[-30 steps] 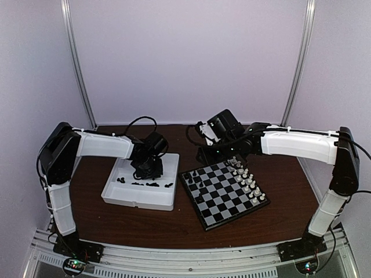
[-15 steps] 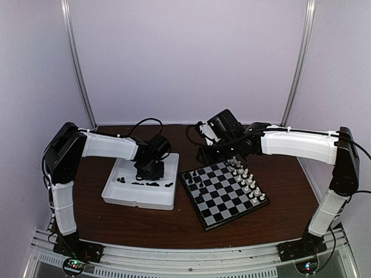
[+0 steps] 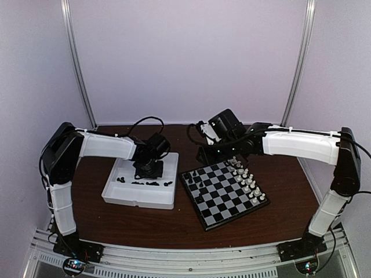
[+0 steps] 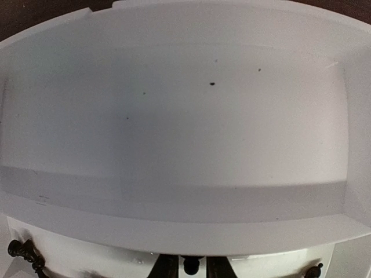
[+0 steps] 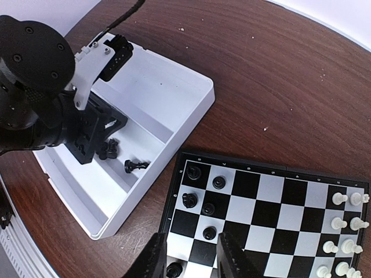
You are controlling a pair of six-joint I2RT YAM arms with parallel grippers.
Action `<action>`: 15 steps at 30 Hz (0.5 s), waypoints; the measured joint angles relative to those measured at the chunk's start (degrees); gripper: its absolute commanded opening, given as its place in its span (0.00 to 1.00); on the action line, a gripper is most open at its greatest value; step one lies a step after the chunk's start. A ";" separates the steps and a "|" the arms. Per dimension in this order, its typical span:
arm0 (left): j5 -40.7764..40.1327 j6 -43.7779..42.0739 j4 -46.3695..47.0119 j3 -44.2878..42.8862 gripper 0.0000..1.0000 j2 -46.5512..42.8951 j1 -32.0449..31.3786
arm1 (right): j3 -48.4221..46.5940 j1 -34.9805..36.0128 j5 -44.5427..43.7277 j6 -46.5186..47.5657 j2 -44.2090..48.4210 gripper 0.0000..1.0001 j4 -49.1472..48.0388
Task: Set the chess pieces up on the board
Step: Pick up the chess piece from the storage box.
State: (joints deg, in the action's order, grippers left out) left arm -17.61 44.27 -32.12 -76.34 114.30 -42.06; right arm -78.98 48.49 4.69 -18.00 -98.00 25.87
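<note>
Down in the white tray [image 3: 130,198], my left gripper [image 3: 149,171] is shut on a tiny black chess piece [image 4: 191,265] that shows between its dark fingers [image 4: 165,269]. More black pieces [image 3: 145,183] lie loose on the tray floor, one on its side [image 5: 134,166]. The checkered board [image 3: 223,197] lies to the right of the tray. Several black pieces [image 5: 193,172] stand on the board's near-left squares [image 5: 272,217]. My right gripper [image 5: 193,255] hangs open above that corner, holding nothing.
White pieces [image 3: 246,176] stand in two rows along the board's far-right side [image 5: 342,231]. The tray's wide, empty compartment [image 4: 174,116] fills most of the left wrist view. Dark wooden table [image 3: 145,223] surrounds both, with white walls behind.
The left gripper has closed on a black piece in the tray and shifted slightly. The right arm has not moved.
</note>
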 measured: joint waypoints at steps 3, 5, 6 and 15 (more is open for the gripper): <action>0.68 0.63 0.17 1.25 0.09 -3.13 0.02 | 0.35 0.00 0.31 -0.26 0.59 0.33 -0.24; 1.97 1.81 0.76 2.27 0.10 -6.19 0.02 | 0.94 0.00 0.87 -0.52 0.83 0.33 -1.18; 2.91 2.78 1.51 3.02 0.10 -8.11 0.02 | 1.42 0.00 1.25 -0.76 0.94 0.33 -1.86; 12.26 15.13 10.32 8.37 0.11 -18.34 0.17 | 11.56 0.76 6.49 -5.86 2.10 0.32 -17.11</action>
State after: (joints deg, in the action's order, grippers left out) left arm -5.34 59.40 -21.80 -67.96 95.96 -41.89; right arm -67.42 49.25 11.18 -23.86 -95.90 8.75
